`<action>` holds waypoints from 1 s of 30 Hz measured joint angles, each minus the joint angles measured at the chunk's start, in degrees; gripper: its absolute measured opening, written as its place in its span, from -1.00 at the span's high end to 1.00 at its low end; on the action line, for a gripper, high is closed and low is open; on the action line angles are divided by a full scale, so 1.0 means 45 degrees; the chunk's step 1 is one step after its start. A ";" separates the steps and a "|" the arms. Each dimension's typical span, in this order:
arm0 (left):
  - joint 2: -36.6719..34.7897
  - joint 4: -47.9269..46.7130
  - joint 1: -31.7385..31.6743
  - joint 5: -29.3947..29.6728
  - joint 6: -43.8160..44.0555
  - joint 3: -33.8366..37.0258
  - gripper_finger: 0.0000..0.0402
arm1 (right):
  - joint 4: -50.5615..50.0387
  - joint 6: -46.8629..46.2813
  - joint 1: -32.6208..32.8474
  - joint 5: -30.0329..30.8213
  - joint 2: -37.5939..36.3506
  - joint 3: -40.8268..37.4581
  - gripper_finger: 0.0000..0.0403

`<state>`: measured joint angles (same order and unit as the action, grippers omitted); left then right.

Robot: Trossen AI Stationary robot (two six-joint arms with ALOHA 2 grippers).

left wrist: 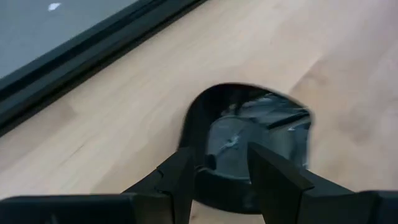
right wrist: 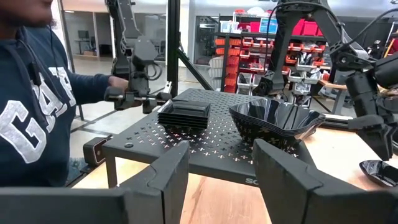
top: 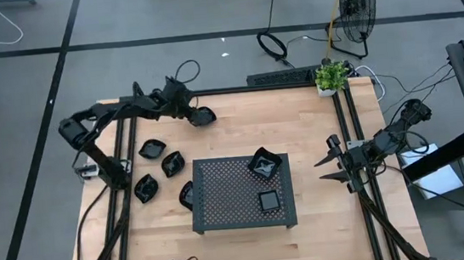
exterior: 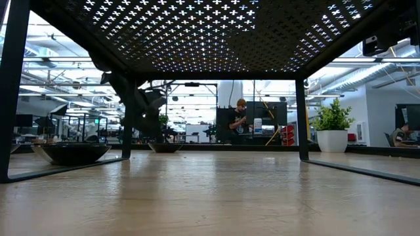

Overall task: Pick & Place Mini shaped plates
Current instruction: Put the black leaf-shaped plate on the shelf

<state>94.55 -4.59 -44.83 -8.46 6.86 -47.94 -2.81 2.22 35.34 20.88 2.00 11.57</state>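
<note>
Slippage is the main risk here: the left gripper (top: 199,114) is part open at the rim of one glossy mini plate (top: 203,116) at the table's far edge, its fingers (left wrist: 180,180) over the near lip in the left wrist view. I judge that a thin, slick edge held there could tilt or drop once it is carried, and a plate falling onto the perforated tray (top: 222,208) could knock the ones already there. The tray's raised top may also catch the plate if it travels too low.

Counting from above: one plate under the left gripper, four loose plates (top: 152,148) on the table left of the tray, one touching the tray's left edge, and two places occupied on the tray, an angular bowl-like stack (top: 264,163) and a square stack (top: 270,201). How many lie in each stack I cannot tell.

The right gripper (top: 328,165) waits open, empty, off the tray's right side. A potted plant (top: 331,76) stands at the far right corner.
</note>
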 joint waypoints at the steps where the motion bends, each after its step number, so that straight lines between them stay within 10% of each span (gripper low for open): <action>1: 0.0084 0.0062 0.0028 0.0253 0.0081 0.0000 0.26 | 0.0000 0.0000 0.0003 0.0000 0.0000 0.0000 0.18; 30: 0.0846 0.0095 0.0337 0.0882 -0.0025 0.0005 0.43 | 0.0000 0.0000 0.0000 0.0000 -0.0004 0.0000 0.18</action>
<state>98.36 -4.16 -43.31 -4.49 6.74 -47.92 -2.81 2.22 35.34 20.88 1.98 11.57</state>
